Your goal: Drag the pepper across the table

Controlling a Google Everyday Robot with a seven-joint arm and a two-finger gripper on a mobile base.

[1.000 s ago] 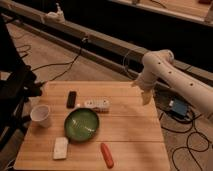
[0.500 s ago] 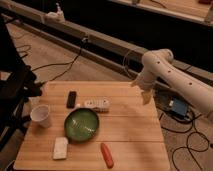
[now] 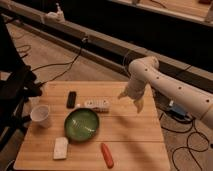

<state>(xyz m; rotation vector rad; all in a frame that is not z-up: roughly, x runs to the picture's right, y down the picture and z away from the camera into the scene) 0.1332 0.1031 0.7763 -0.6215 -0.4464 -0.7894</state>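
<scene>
Since the pepper point(image 3: 106, 154) lies alone by the table's point(image 3: 137, 132) near edge, just beside the green plate point(image 3: 82, 124), the drag hasn't begun imo. Gripper point(image 3: 133, 98) hangs over the far right of the table, well apart from it, carrying nothing; it's spread. You've got approach, contact and the whole drag left.

Arm point(image 3: 165, 87) in frm right, elbow bent; tool point(image 3: 130, 99) hangs low, fingers point(image 3: 138, 104) apart.
</scene>
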